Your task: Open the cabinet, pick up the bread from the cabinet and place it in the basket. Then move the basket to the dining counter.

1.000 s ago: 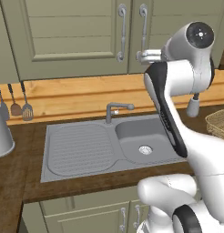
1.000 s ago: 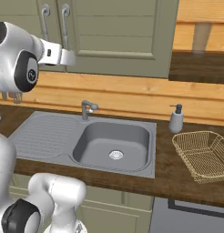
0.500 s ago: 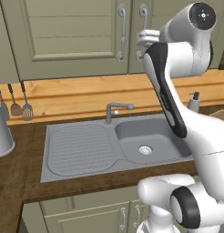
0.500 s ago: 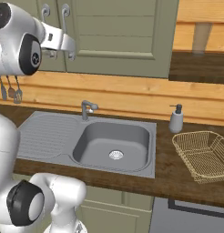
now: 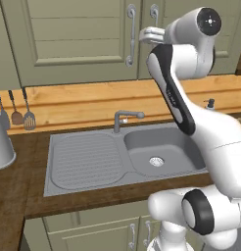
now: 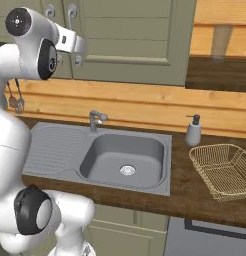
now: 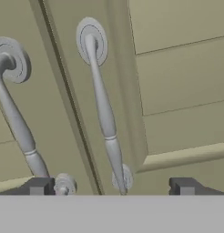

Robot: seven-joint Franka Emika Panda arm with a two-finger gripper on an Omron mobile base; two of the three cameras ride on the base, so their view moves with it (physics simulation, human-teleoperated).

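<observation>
The cabinet (image 5: 78, 44) hangs over the sink, and both of its sage-green doors are shut. My gripper (image 5: 148, 35) is raised in front of the right door, close to its long silver handle (image 7: 102, 104). In the hand view the gripper (image 7: 112, 186) is open, and the lower end of that handle lies between the two dark fingertips (image 7: 41, 186), untouched. The left door's handle (image 7: 16, 118) runs beside it. The empty wire basket (image 6: 215, 152) sits on the worktop to the right of the sink. The bread is hidden behind the doors. The dining counter is out of view.
A grey sink (image 5: 156, 147) with a tap (image 5: 125, 117) lies below the arm. A soap dispenser (image 6: 193, 131) stands between sink and basket. Utensils (image 5: 19, 110) hang at the left over a grey canister (image 5: 2, 142). An open wooden shelf (image 6: 220, 50) adjoins the cabinet's right side.
The arm has lifted the gripper up and a little to the left, closer to the cabinet's handles. The jaws have stayed open. The doors, basket and camera have not moved.
</observation>
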